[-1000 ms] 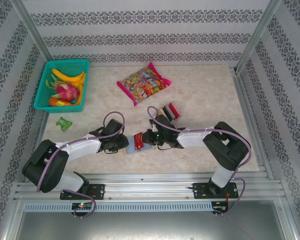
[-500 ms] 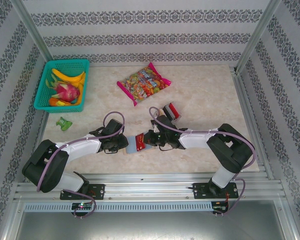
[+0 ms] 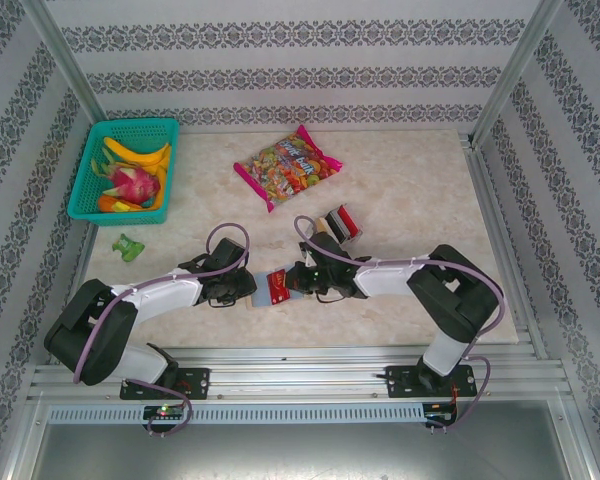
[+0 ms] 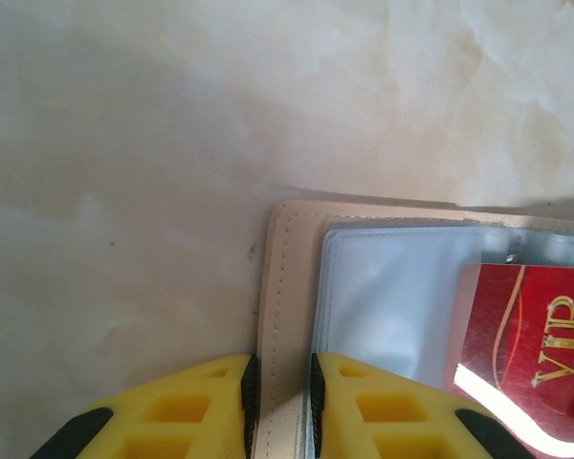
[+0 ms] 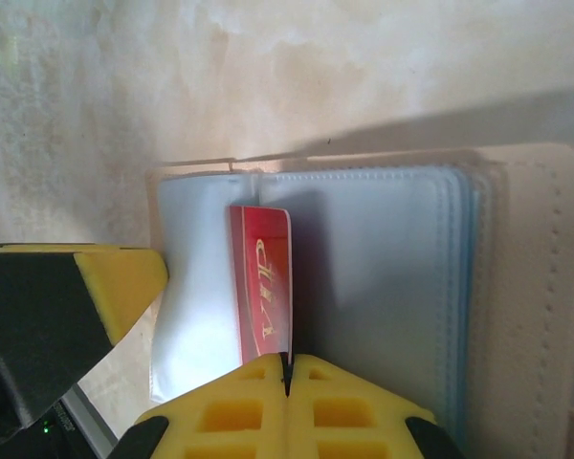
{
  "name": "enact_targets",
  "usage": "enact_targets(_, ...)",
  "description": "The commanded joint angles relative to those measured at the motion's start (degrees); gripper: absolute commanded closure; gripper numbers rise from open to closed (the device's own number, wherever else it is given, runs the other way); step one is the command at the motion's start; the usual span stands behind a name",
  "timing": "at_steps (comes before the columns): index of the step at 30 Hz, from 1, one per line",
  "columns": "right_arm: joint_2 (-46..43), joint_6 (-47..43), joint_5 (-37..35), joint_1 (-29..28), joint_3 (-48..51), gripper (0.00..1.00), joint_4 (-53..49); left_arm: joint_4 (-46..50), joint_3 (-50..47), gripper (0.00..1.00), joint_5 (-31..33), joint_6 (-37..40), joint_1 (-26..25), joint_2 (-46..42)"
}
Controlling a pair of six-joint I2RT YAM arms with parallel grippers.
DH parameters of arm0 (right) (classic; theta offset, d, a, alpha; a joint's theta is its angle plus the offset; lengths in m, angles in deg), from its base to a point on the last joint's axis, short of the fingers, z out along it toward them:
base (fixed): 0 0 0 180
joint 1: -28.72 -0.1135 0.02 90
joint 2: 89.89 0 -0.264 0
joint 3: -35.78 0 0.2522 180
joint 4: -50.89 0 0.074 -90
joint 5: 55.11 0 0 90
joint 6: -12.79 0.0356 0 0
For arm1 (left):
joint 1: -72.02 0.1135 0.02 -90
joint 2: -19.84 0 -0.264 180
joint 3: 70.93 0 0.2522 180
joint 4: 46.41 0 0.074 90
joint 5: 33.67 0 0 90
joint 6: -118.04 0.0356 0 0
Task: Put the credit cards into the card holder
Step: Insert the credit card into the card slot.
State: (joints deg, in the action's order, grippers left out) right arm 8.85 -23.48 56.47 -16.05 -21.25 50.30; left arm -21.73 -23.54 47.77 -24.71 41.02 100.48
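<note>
Marbled table (image 3: 410, 190), one tan card holder (image 4: 285, 287) lying open near the front edge, left gripper (image 4: 279, 382) nipping its cover edge, right gripper (image 5: 287, 368) clamped on one red card (image 5: 265, 287), card against the clear pockets, one candy bag (image 3: 287, 165) behind.

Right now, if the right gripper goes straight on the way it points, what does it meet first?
The right gripper, shut on the red card, points into the card holder; its clear sleeve just ahead of the card likely comes first, then bare table. Depth is unclear.
</note>
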Motion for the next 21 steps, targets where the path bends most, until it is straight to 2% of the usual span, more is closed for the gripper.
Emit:
enact_targets(1,2.06,-0.43,0.24,-0.57,-1.55,0.98,-0.84,-2.86,0.20,0.75,-0.77,0.28,0.11,2.33)
enact_targets(4,2.40,-0.87,0.38,-0.17,-2.53,0.99,-1.81,-2.78,0.02,0.75,-0.68,0.19,0.15,2.07)
enact_targets(7,-1.00,-0.09,-3.98,0.10,0.16,0.99,-1.61,-2.56,-0.12,0.75,-0.53,0.13,0.15,1.67)
enact_targets(11,1.29,-1.40,-0.50,-0.16,-1.51,0.98,-0.78,-3.71,-0.81,0.75,-0.64,-0.07,0.15,1.60)
enact_targets(21,4.77,1.38,0.85,-1.40,-3.65,0.96,0.88,-3.25,-0.42,0.75,-0.65,0.21,0.15,1.48)
